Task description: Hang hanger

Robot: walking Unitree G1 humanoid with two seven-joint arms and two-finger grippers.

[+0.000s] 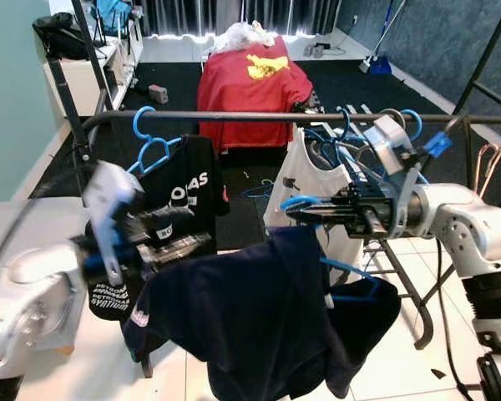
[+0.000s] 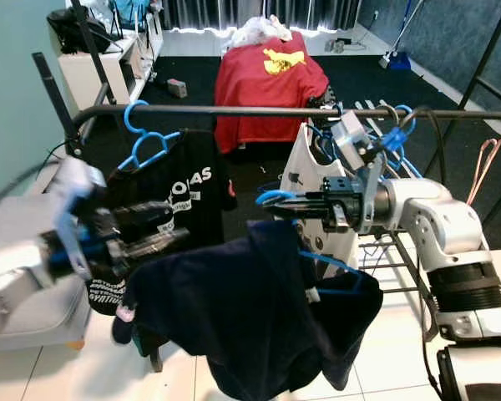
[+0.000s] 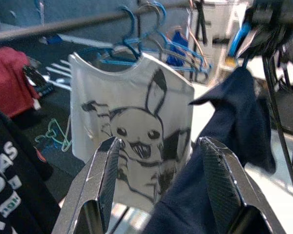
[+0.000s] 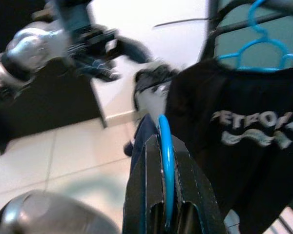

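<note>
Scene: a dark metal clothes rail (image 1: 259, 118) is seen crossing the view from the robot's head, with tiled floor below and a red-covered bed (image 1: 252, 82) well behind it.

Right gripper: the right gripper (image 2: 288, 200) is clamped on the hook of a blue hanger (image 2: 277, 197), held just below the rail; in the right wrist view the blue hook (image 4: 165, 161) is seen pinched between the two black fingers (image 4: 188, 180).

Hanger and garment: a dark navy shirt (image 1: 259, 317) is draped on the blue hanger and hangs in front of the robot, below the rail and not yet on it. The hook is held uppermost, apparently so it can be lifted over the bar.

Left gripper: the left gripper (image 1: 179, 238) is blurred in the head views, at the shirt's left edge; in the left wrist view its fingers (image 3: 105, 170) are spread apart, with navy cloth lying against one of them. No cloth is gripped; it is probably there to steady the garment.

Already on the rail: a black printed T-shirt (image 1: 184, 188) on a blue hanger is seen to the left, a white cartoon T-shirt (image 3: 132, 131) and a bunch of empty blue hangers (image 1: 359, 142) to the right.

Likely target: the open stretch of rail between the black and white shirts is judged the place for the hook.
</note>
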